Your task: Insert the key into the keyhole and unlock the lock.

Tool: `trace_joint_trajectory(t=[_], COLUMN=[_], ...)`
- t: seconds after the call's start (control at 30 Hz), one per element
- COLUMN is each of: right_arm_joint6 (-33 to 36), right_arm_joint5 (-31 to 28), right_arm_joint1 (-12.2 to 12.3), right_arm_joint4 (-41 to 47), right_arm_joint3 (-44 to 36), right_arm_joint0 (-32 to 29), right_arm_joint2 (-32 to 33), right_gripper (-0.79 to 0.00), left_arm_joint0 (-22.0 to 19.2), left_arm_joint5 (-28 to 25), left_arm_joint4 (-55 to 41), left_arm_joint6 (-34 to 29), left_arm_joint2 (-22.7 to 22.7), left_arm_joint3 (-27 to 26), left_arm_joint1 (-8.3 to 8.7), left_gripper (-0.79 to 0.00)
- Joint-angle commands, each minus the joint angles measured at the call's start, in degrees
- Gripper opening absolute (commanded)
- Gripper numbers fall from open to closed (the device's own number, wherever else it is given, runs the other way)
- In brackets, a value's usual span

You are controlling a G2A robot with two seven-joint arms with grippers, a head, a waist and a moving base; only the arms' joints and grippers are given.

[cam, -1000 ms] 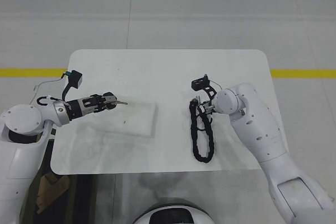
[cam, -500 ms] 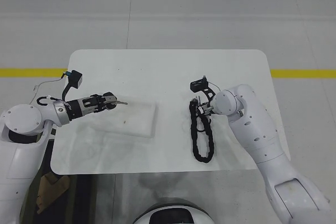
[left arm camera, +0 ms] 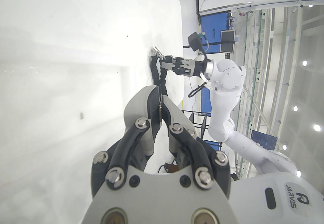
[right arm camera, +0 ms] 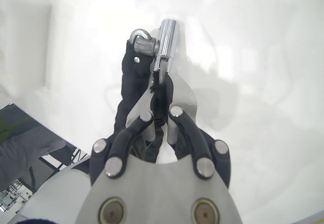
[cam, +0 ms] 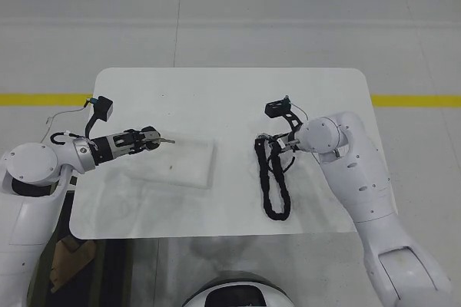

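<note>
The left pincer (cam: 158, 140) is pressed together on the key (left arm camera: 160, 114), a thin metal blade standing edge-on between its dark pads, with the tip poking out past them. From above, this pincer sits over the left part of the tabletop (cam: 230, 84), with the key above the far edge of a pale flat pad (cam: 186, 165); I cannot tell whether the key touches the pad.

The lock (cam: 270, 184) is a long chain in a black fabric sleeve, folded into a narrow loop right of the middle of the tabletop and well apart from the key. The right pincer (right arm camera: 160, 93) pinches the sleeve just behind the silver barrel (right arm camera: 166, 40), which points away from the wrist. The other sleeved end, with its round metal stud (right arm camera: 143, 43), sits just beside the barrel. The rest of the loop trails towards the near edge of the tabletop.

A blue panel (left arm camera: 215, 32) in the room behind carries small print, too small to read.

The tabletop is white with rounded corners and a few dark specks. Around it is a grey floor (cam: 230, 31) crossed by a yellow line (cam: 31, 99). Behind the right arm the room is a bright hall with metal racks, a dark screen (left arm camera: 227, 41) and round ceiling lights
</note>
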Motion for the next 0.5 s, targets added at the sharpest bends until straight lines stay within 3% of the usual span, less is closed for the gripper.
trace_joint_trajectory(t=[0.0,0.07,0.4,0.47], right_arm_joint6=[1.0,1.5,0.9,-1.8], right_arm_joint5=[-0.3,0.0,0.0,-0.5], right_arm_joint1=[0.5,0.9,0.9,0.9], right_arm_joint4=[2.2,4.3,4.7,12.5], right_arm_joint3=[-4.0,-7.5,-7.9,-10.7], right_arm_joint0=[-2.1,-4.7,-5.6,-10.9], right_arm_joint2=[3.2,5.5,5.5,6.9], right_gripper=[-0.785,-0.785,-0.785,-0.785], left_arm_joint0=[0.0,0.0,0.0,0.0], left_arm_joint5=[0.0,0.0,0.0,0.0], left_arm_joint4=[0.0,0.0,0.0,0.0], left_arm_joint6=[0.0,0.0,0.0,0.0], left_arm_joint2=[0.0,0.0,0.0,0.0], left_arm_joint3=[0.0,0.0,0.0,0.0], left_arm_joint1=[0.0,0.0,0.0,0.0], left_gripper=[-0.785,-0.785,-0.785,-0.785])
